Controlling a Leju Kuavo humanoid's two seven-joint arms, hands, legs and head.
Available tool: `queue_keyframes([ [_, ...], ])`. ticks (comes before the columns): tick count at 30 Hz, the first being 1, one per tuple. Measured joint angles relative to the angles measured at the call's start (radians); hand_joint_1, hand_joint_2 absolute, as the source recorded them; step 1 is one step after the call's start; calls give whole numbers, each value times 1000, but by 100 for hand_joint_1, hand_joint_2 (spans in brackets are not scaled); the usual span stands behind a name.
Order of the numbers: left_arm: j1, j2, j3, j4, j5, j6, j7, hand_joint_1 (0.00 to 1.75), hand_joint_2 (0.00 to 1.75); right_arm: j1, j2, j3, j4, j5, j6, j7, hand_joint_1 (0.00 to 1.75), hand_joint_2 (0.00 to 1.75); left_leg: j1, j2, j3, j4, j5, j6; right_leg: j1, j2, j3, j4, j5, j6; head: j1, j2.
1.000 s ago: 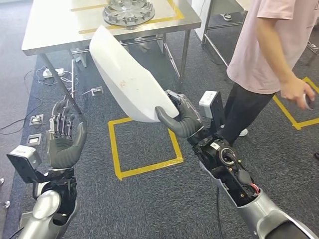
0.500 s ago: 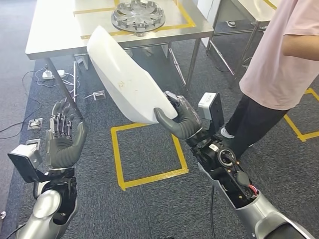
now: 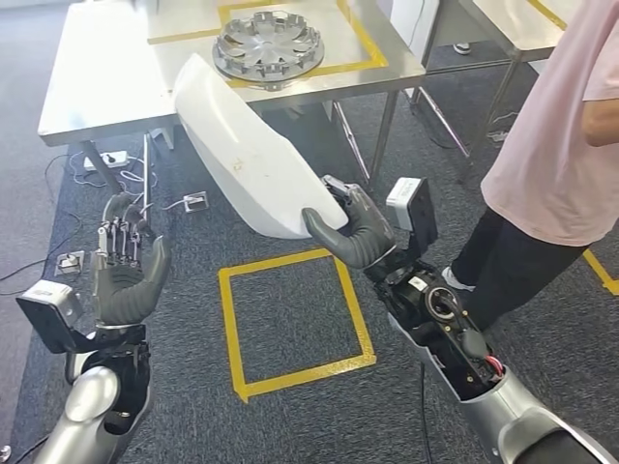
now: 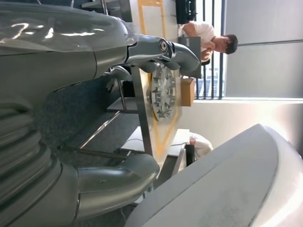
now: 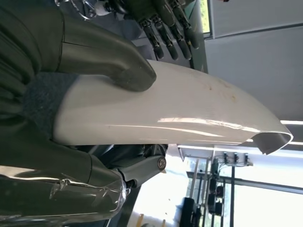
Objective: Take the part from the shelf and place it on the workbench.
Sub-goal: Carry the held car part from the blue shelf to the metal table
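Observation:
My right hand (image 3: 355,230) grips the near end of a long white curved part (image 3: 241,150), thumb on its upper face. The part slants up and away, its far end over the front edge of the steel workbench (image 3: 95,87). In the right wrist view the thumb (image 5: 118,61) presses on the white part (image 5: 185,111). My left hand (image 3: 126,271) hangs open to the left, palm up, holding nothing, well apart from the part. The left wrist view shows the left hand (image 4: 71,118) with spread fingers and the part (image 4: 228,184) beside it.
A round silver wheel-like disc (image 3: 268,45) lies inside yellow tape on the workbench. A person in a pink shirt (image 3: 562,135) stands close at the right. A yellow taped square (image 3: 292,319) marks the grey carpet ahead. Cables and floor sockets (image 3: 109,159) lie under the bench.
The whole view has shifted, so the camera moved: the workbench sits lower and nearer in the picture. The right hand still holds the part the same way; the person stands further right.

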Motion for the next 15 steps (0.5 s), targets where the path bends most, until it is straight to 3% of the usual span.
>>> queue_keyframes([
  [1, 0, 0, 0, 0, 0, 0, 0, 0, 175, 0, 0, 0, 0, 0, 0, 0, 175, 175, 2, 2, -25, -7, -26, -2, -2, 1, 19, 0, -15, 2, -3, 0],
  [2, 0, 0, 0, 1, 0, 0, 0, 0, 175, 0, 0, 0, 1, 0, 0, 0, 175, 175, 3, 4, -37, -41, -26, -4, -4, 2, 39, 0, -31, 4, -7, 0],
  [3, 0, 0, 0, 1, 0, 0, 1, 0, 175, 0, 0, 1, 1, 0, 0, 0, 175, 175, 4, 5, -37, -99, 9, -4, -7, 3, 61, 0, -49, 8, -11, 0],
  [6, 1, 1, 0, 2, 0, 0, 3, 0, 175, -1, 0, 1, 1, 0, 0, 1, 175, 175, 3, 11, -19, -281, 218, 1, -8, 5, 100, 5, -102, 25, -27, 0],
  [7, 2, 1, 0, 3, 0, 0, 4, 0, 175, -1, 0, 1, 1, 0, 0, 2, 175, 175, 2, 12, -16, -305, 256, 7, -6, 6, 109, 7, -113, 32, -29, 0],
  [10, -2, 0, 0, 2, -2, 1, 7, 0, 175, -2, 1, 0, -1, 0, -2, 3, 175, 175, 2, 12, 9, -310, 255, 33, -6, 5, 127, 31, -122, 48, -21, 0],
  [11, -4, 0, 0, 2, -3, 2, 7, 0, 175, -3, 1, -1, -2, 0, -3, 2, 175, 175, 1, 11, 20, -312, 248, 40, -8, 2, 111, 67, -122, 50, -16, 0],
  [13, -4, -1, 0, 2, -4, 2, 7, 0, 175, -2, 1, -1, -2, 0, -4, 3, 175, 175, 0, 10, 42, -313, 231, 51, -8, 0, 39, 189, -143, 54, -4, 0],
  [15, -3, -2, 0, 2, -4, 2, 8, 0, 175, 2, 1, -1, -1, 0, -5, 3, 175, 175, -3, 8, 68, -313, 206, 54, -8, -1, -47, 293, -211, 57, 7, 0],
])
